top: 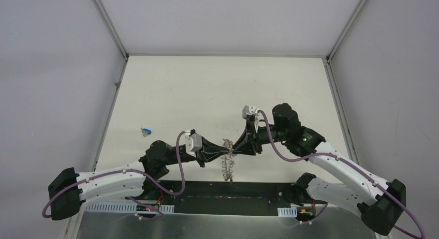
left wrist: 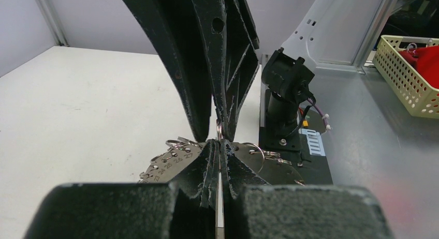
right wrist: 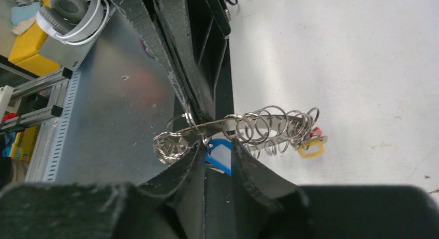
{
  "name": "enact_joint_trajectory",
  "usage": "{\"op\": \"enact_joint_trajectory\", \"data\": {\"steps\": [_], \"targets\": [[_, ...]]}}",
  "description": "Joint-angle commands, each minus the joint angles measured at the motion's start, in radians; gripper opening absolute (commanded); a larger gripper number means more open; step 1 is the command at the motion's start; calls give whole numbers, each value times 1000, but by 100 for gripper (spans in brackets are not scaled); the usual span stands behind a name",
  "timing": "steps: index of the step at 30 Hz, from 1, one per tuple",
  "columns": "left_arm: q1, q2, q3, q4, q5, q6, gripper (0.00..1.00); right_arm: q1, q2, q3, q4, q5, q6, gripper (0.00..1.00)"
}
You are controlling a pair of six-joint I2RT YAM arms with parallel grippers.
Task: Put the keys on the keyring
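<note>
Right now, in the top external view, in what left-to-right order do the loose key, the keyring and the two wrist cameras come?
blue-tagged key → left wrist camera → keyring → right wrist camera

One keyring [right wrist: 259, 122]: was silvery-grey, rimmed with plain wire loops. Hanging from keyring were a blue-and-white tag [right wrist: 218, 155], a yellow tag [right wrist: 309, 149], a red tag [right wrist: 316, 131]. Table [right wrist: 352, 68] under keyring was off-white, faintly scuffed.
</note>
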Motion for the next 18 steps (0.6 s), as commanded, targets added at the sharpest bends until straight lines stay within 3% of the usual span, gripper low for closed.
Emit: {"op": "enact_joint_trajectory", "data": {"steps": [1, 8, 18], "targets": [[-10, -13, 20, 118, 7, -12, 0, -5, -27, 20, -1, 66, -14, 34], [-9, -21, 15, 107, 4, -15, 0, -5, -172, -18, 4, 156, -89, 53], [-9, -15, 18, 110, 7, -17, 0, -4, -225, -97, 188, 29, -98, 50]]}}
